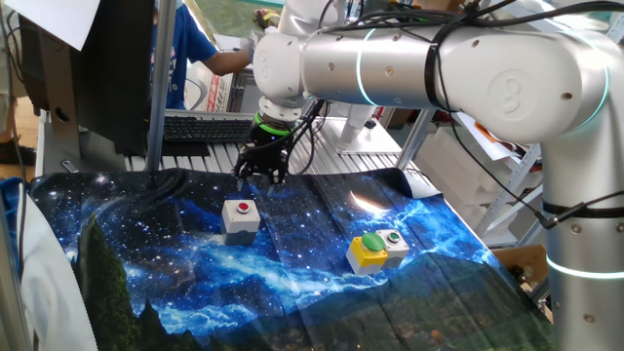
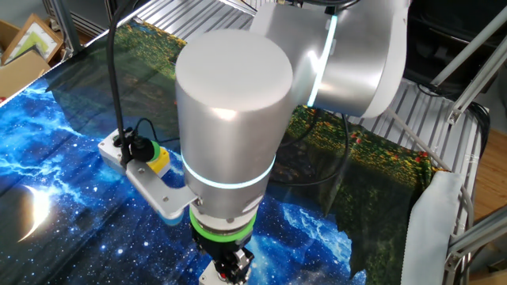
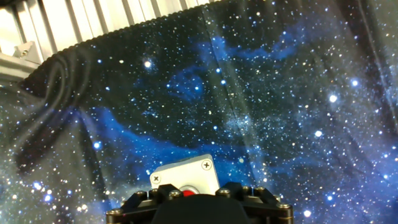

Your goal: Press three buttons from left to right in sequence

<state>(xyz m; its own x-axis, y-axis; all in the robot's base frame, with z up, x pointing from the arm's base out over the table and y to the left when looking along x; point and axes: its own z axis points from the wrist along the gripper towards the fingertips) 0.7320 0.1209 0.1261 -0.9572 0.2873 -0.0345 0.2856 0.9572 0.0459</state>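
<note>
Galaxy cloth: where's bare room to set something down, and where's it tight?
Free: the wide stretch of cloth left of and in front of the grey box with red button, and the strip between it and the yellow box with green dome. Crowded: right there, where the small grey box touches the yellow one, and behind the red button, where the gripper hangs.

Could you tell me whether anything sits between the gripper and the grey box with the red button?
Nothing visible does. The gripper hangs just above and behind the grey box with the red button, with only bare starry cloth around it.
</note>
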